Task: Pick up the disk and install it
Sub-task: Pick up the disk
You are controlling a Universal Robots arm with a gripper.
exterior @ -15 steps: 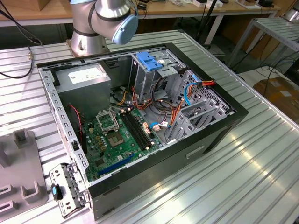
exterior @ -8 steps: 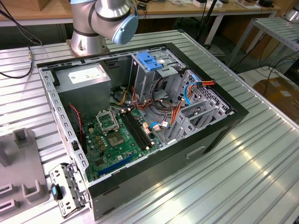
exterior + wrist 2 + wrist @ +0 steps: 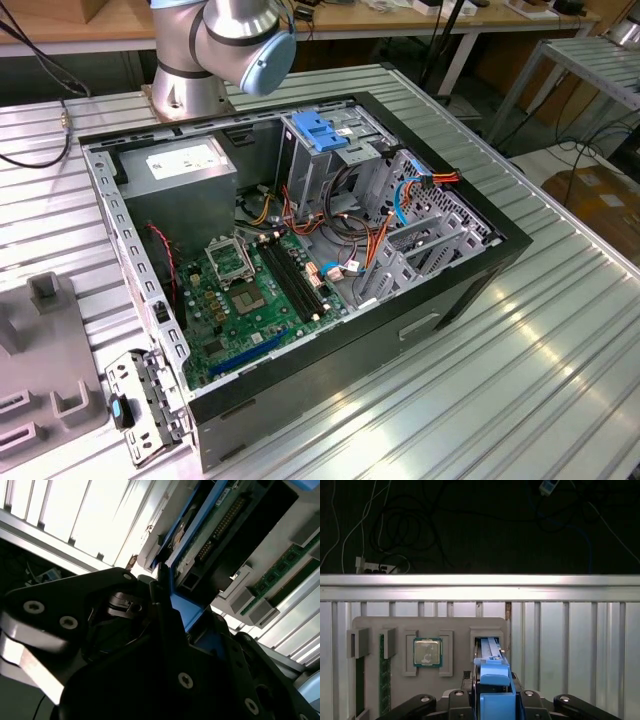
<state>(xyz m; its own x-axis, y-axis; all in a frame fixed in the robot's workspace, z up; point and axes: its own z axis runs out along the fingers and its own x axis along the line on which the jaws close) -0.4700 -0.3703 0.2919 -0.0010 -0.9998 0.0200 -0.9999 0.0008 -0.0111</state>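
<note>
One ribbed silver metal table (image 3: 560, 330), lengthwise grooves, glare on it.
One open black-walled desktop computer case (image 3: 455, 300) lying on the table. Inside it:
- one green circuit board (image 3: 240, 300)
- one grey metal box with a white sticker (image 3: 180, 175)
- one tall metal cage with a blue plastic top (image 3: 318, 130)
- orange, red and blue cable bundles

One silver robot arm with a pale blue joint cap (image 3: 225, 40), based behind the case.
One matt grey moulded holder tray (image 3: 455, 625) with rectangular pockets, on the table; in the exterior view it sits at the exterior view's left.
One black gripper (image 3: 495, 700), screw heads showing, directly over the tray.
One flat grey-metal disk in a blue plastic carrier frame (image 3: 489, 650), standing on edge in a tray pocket; in the second wrist view its connector edge and circuit board show. The black fingers (image 3: 162, 625) press against either side of the blue frame, pinching it.
One square metal-capped processor chip (image 3: 427, 652) in a middle pocket.
Two thin green memory sticks (image 3: 382, 680), on edge in slots at the tray's far side from the disk.
</note>
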